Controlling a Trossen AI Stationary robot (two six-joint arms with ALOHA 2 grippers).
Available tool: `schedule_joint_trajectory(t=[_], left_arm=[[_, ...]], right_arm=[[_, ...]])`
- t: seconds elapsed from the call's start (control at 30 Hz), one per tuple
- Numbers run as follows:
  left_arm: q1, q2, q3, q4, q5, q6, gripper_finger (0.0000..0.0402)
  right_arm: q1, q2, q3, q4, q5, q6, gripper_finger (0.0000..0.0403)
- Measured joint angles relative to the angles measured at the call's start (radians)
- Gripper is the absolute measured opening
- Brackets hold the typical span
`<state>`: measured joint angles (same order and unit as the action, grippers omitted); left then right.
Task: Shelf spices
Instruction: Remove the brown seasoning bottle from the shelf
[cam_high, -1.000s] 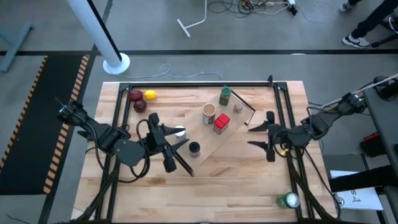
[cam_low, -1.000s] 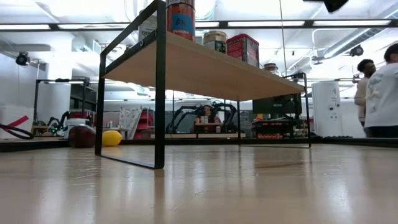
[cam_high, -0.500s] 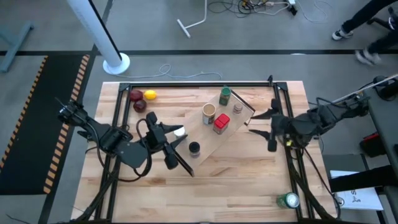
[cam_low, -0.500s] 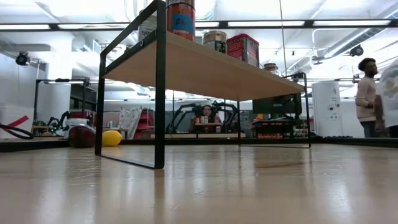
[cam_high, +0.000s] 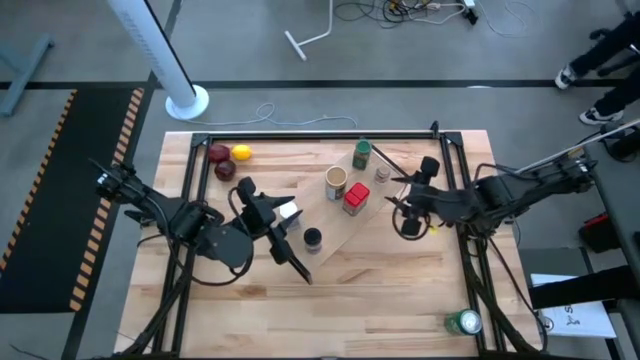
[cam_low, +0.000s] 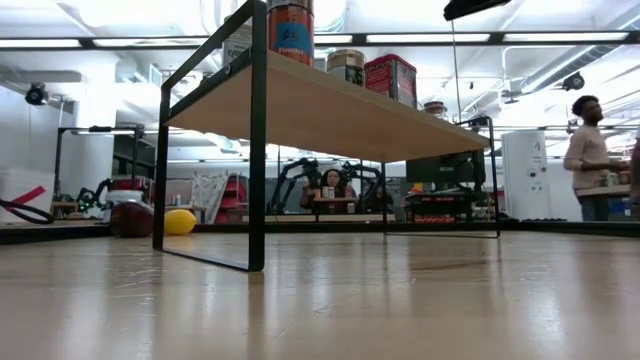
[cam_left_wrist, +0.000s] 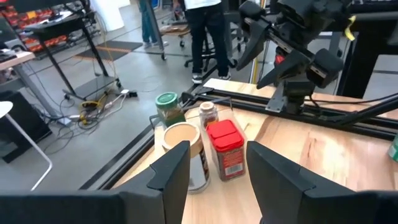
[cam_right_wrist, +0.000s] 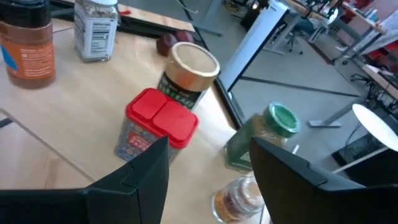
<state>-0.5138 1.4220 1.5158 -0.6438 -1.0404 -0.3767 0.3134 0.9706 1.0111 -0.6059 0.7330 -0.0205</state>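
Movement noted: right hand (cam_high: 408, 212) now in over shelf (cam_high: 368, 222) end, spread, empty — left hand (cam_high: 268, 214) spread beside white-capped jar (cam_high: 289, 212). Six spices on shelf, one still on table; task judged not done.

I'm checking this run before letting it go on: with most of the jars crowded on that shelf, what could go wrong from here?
The right pincer, open, hangs close to the tiny jar and green-lidded jar near the shelf end; a swing could tip them off.
The red box and tan cylinder stand nearly touching, so gripping one may knock the other.
The left pincer is close to the white-capped jar.
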Motion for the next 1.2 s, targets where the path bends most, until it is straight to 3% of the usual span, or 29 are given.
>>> schedule_joint_trajectory(t=[0.53, 0.97, 1.2], left_arm=[[0.0, 0.0, 0.0, -0.093, 0.037, -0.082, 0.0146], [0.005, 0.0, 0.0, -0.138, 0.037, -0.113, 0.0146], [0.006, 0.0, 0.0, -0.138, 0.036, -0.113, 0.0146]], right_arm=[[-0.045, -0.006, 0.0, -0.161, 0.001, 0.127, 0.0199], [-0.227, -0.001, -0.058, -0.161, -0.001, 0.207, 0.0199], [-0.308, -0.001, -0.143, -0.033, -0.121, 0.154, 0.0199]])
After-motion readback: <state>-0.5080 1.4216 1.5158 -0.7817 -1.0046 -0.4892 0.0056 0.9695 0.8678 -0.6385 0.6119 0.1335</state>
